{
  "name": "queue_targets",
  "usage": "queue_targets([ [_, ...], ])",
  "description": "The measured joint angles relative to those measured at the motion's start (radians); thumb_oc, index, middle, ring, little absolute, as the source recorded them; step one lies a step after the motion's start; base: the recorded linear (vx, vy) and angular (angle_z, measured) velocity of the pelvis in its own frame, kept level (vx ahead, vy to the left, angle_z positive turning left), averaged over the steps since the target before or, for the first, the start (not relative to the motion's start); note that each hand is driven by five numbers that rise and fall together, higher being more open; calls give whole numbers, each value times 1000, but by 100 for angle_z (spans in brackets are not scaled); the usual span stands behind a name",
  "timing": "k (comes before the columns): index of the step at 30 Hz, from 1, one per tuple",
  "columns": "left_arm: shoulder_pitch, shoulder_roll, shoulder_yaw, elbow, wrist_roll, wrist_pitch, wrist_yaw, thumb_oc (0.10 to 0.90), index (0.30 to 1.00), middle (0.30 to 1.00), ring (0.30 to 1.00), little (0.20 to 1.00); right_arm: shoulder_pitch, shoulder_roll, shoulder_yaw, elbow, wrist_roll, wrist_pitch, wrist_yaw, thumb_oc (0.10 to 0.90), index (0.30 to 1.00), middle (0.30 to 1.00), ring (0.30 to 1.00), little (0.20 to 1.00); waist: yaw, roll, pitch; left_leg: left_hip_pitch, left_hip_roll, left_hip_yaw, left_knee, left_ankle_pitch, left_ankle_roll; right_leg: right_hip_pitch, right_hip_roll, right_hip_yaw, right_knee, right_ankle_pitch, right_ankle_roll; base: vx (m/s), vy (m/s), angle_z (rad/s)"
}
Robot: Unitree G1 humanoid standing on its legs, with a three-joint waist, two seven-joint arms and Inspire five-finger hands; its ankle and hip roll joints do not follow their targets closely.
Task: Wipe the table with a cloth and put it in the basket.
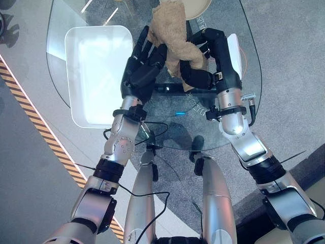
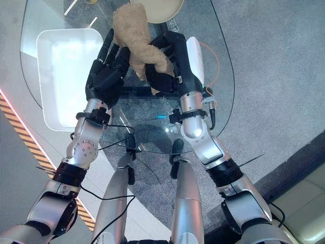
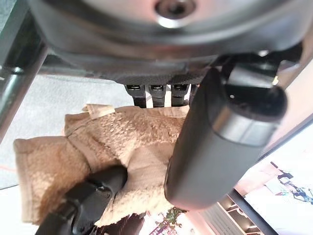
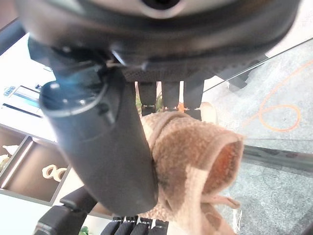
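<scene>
A tan terry cloth [image 1: 171, 31] hangs bunched above the glass table [image 1: 167, 129], held between my two hands. My right hand [image 1: 209, 55] is shut on the cloth; its fingers curl over the cloth's right side and the thumb presses in from below. In the right wrist view the cloth [image 4: 195, 161] is wedged beside the thumb [image 4: 107, 147]. My left hand [image 1: 142, 63] is open, its straight fingers resting against the cloth's left side. The left wrist view shows the cloth [image 3: 122, 142] past the thumb [image 3: 210, 147]. The white rectangular basket [image 1: 99, 71] stands on the table's left part, just left of my left hand.
A round beige dish [image 1: 199, 7] lies at the table's far edge behind the cloth. A white device [image 1: 235, 50] sits right of my right hand. Yellow-black striped tape [image 1: 30, 104] runs along the floor at the left. The table's rounded near edge [image 1: 203, 147] is close to me.
</scene>
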Motion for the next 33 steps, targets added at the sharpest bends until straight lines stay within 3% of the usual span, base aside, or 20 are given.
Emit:
queue_targets([
  [33,0,6,2,-1,-39,44,-179,800,900,900,900,900,0,0,0,0,-2,20,-10,100,300,300,300,200,-6,0,0,0,-1,0,-7,0,0,-1,0,0,-3,0,0,0,0,0],
])
